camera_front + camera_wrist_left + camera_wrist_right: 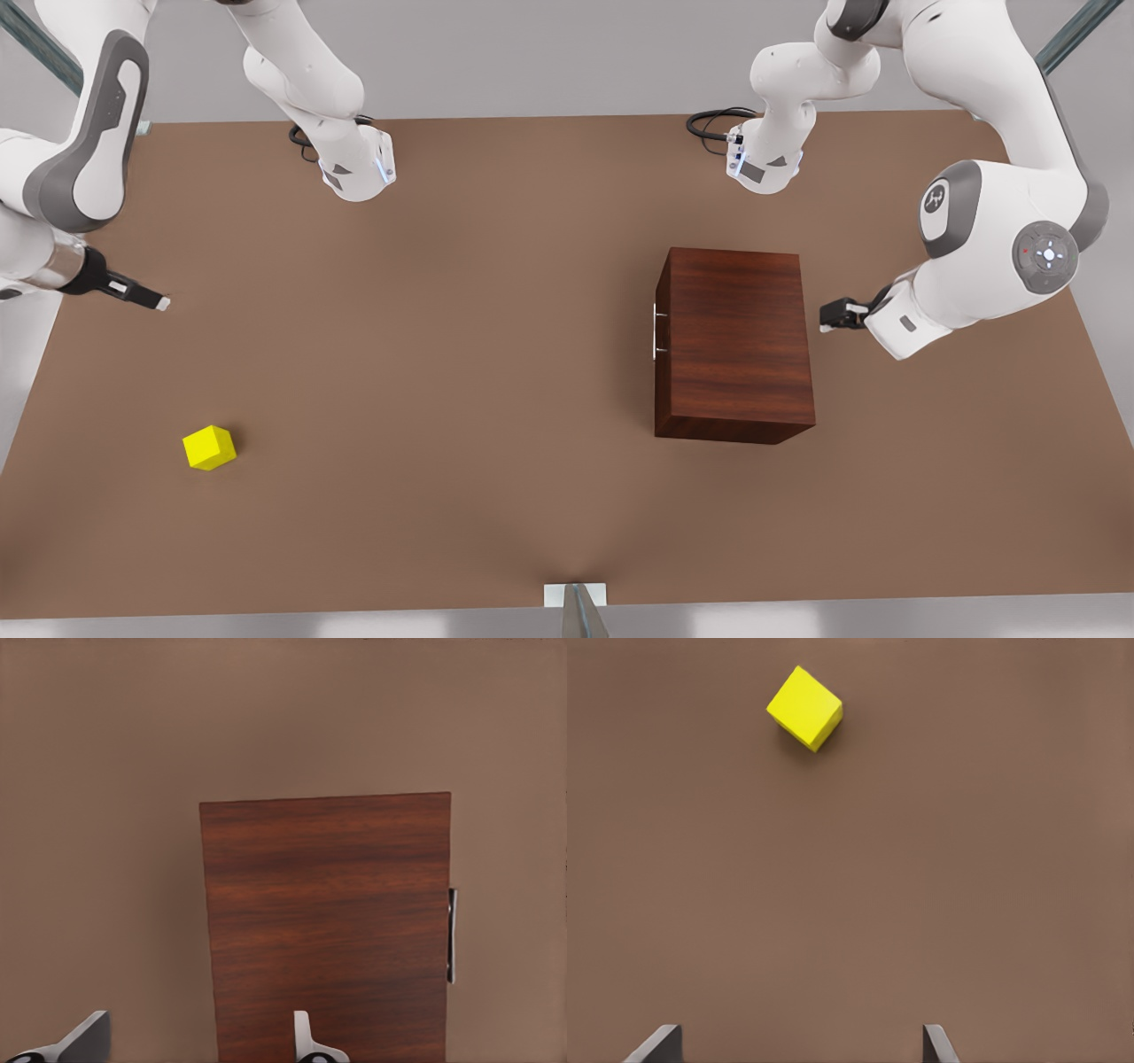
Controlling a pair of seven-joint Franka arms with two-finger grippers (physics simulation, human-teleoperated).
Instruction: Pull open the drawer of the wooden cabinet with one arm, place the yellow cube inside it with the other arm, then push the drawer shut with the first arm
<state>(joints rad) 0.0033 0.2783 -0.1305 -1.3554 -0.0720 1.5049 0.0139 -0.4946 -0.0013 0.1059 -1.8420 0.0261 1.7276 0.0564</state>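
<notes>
The wooden cabinet stands on the table toward the front view's right. Its drawer is shut, and the silver bar handle faces the front view's left. My left gripper hovers open just behind the cabinet, on the side away from the handle, holding nothing. The yellow cube lies on the table at the front view's near left. My right gripper is open and empty above the table, some way from the cube.
Both arm bases stand at the table's back edge, one with a wide cable loop, the other with a small loop. A metal post sits at the front edge. Bare brown table stretches between cube and cabinet.
</notes>
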